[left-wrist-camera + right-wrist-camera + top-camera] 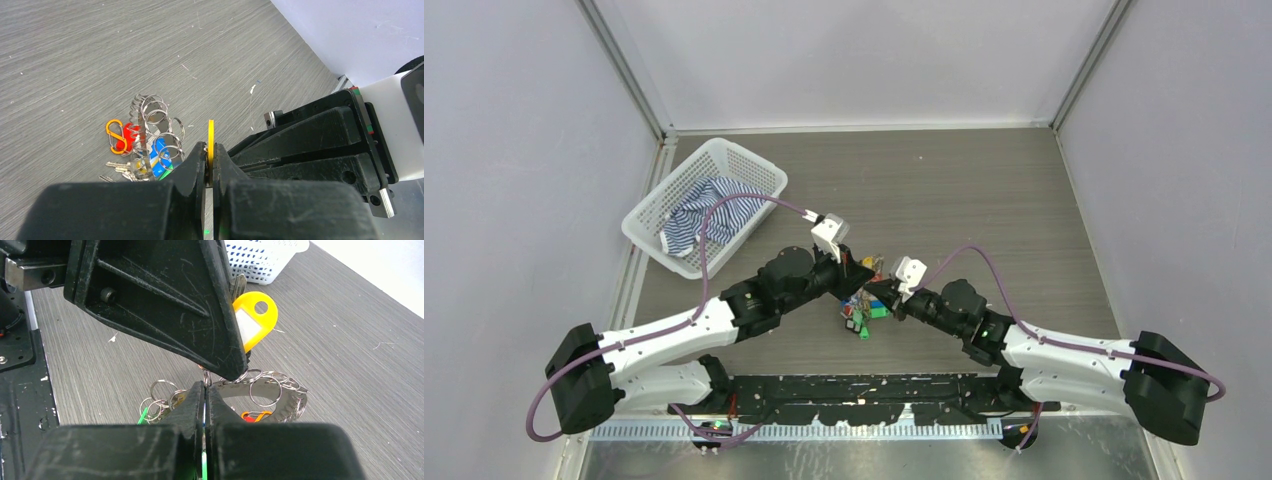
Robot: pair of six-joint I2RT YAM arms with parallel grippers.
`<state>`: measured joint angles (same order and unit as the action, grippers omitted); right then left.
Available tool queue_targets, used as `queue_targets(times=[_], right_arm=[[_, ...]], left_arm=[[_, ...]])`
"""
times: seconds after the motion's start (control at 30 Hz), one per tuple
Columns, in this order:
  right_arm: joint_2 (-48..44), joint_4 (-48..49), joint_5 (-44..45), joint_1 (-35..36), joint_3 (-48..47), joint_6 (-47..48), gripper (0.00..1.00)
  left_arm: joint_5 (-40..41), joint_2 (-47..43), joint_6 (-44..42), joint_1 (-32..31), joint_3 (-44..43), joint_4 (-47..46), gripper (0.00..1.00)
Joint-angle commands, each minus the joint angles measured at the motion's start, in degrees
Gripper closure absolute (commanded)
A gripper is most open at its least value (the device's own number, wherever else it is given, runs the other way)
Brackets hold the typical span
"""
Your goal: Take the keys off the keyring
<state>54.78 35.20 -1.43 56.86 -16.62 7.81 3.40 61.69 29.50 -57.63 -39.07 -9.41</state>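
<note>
The keys [862, 312], silvery with coloured tags, lie bunched on the table between both arms. The keyring [289, 399] is a silvery hoop carrying several small split rings, lying flat behind my right gripper. The keyring [149, 117] also shows in the left wrist view, with keys [119, 167] fanned beneath it. My left gripper [210, 151] is shut on a yellow tag [211, 132], held edge-up above the bunch. The yellow tag [256, 319] sticks out past the left fingers [190, 315]. My right gripper [205, 384] is shut, its tips pinching a small ring just below the left gripper's tip.
A white basket [654, 215] with a striped cloth [709, 215] stands at the back left. An orange carabiner [115, 136] and a red tag lie in the bunch. A green tag [144, 415] pokes out on the near side. The black base rail [864, 390] runs along the near edge.
</note>
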Motion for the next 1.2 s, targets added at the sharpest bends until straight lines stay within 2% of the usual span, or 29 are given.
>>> queue_targets(times=[0.0,0.27,0.77,1.17], right_arm=[[0.3,3.3,1.0,0.3,-2.1,0.0,0.99],[-0.3,3.9,3.3,0.3,-1.3,-0.1,0.99],[-1.2,4.8,5.6,0.2,-0.4,0.3,0.99],[-1.1,5.6,6.8,0.2,-0.4,0.2,0.99]], left_arm=[[0.4,-1.6,0.1,0.0,-0.9,-4.0,0.99],[11.4,-1.3,4.7,0.1,-0.1,-0.6,0.99],[14.7,0.2,7.0,0.0,1.2,1.0,0.99],[17.7,2.4,12.9,0.1,2.4,3.2,0.99]])
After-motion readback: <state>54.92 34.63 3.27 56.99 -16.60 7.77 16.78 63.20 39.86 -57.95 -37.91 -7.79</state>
